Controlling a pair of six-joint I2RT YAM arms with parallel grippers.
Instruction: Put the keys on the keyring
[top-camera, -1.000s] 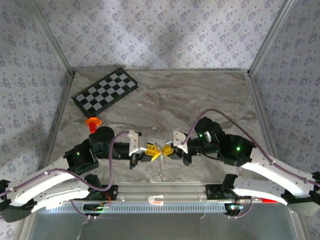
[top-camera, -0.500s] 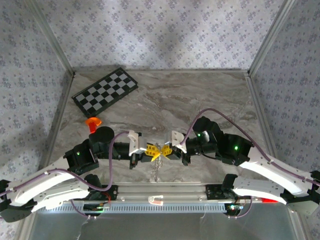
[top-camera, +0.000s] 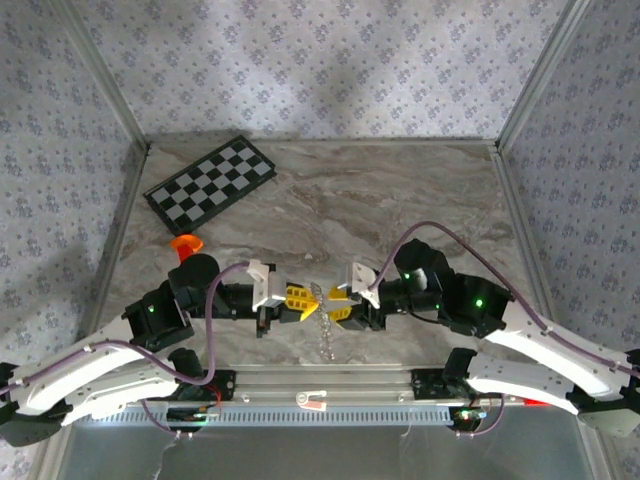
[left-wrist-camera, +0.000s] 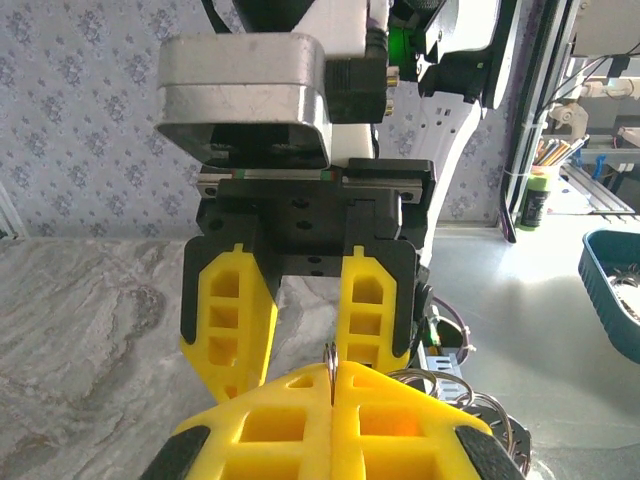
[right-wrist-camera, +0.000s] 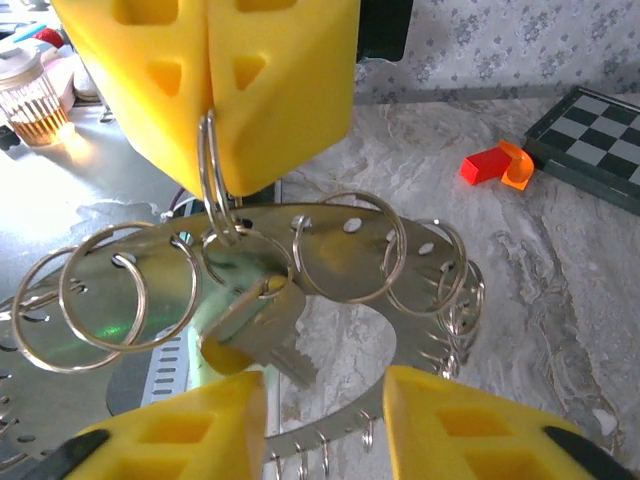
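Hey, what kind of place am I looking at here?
Likely a robotics lab test booth: a left arm and right arm bolted to a marble-look table, wallpapered panels boxing it in, a checkerboard lying at the back.

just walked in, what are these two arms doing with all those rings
The two arms meet above the marble table, working on a keyring, a flat silver band hung with many small rings. The left end effector is shut on one split ring, holding the bunch up. A small key dangles just below that pinch. The right end effector faces it with jaws open, a finger either side beneath the key, gripping nothing.
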